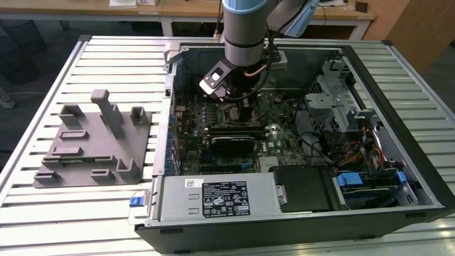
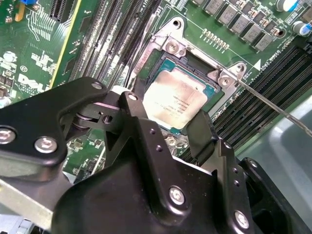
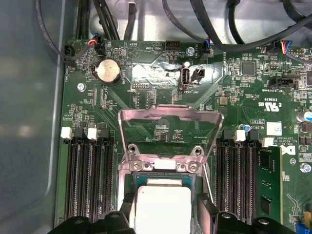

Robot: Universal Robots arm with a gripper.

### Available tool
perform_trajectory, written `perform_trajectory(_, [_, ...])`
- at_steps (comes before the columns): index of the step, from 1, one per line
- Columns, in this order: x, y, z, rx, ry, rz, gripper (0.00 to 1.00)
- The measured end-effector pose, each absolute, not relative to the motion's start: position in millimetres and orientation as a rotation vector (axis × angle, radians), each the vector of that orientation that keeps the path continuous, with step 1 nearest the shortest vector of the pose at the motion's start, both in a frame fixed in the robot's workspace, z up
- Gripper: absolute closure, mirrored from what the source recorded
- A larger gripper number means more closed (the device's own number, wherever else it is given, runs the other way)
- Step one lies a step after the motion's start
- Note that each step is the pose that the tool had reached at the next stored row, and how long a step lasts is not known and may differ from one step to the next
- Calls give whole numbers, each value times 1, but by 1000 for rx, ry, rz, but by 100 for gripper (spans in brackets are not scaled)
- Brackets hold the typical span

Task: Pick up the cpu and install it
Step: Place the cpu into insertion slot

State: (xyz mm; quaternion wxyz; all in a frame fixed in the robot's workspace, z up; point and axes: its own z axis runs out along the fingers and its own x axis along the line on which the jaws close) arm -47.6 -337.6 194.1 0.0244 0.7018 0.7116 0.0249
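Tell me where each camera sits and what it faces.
Exterior view: off the arm, above, looking down into the open computer case; arm shows.
Second wrist view: on the arm, angled at the cpu; gripper shows.
First wrist view: on the arm, facing the motherboard; gripper shows.
Both wrist views share the cpu.

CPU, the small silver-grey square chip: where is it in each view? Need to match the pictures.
Exterior view: hidden beneath the black tool, over the green motherboard.
Second wrist view: small silver-grey square cpu at the socket, between the tool and the silver two-screw bracket.
First wrist view: cpu beside the same bracket.
Shared landmark: that bracket, in both wrist views.
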Motion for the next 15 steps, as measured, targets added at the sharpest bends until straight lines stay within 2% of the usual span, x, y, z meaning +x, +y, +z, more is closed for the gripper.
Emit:
perform_trajectory(9, [-48, -333, 191, 2172, 2200, 77, 38])
perform_trajectory(11, [-48, -333, 191, 2172, 2200, 76, 40])
perform_trajectory(12, [-48, -333, 191, 2172, 2200, 76, 46])
perform_trajectory(15, [-48, -333, 191, 2172, 2200, 75, 46])
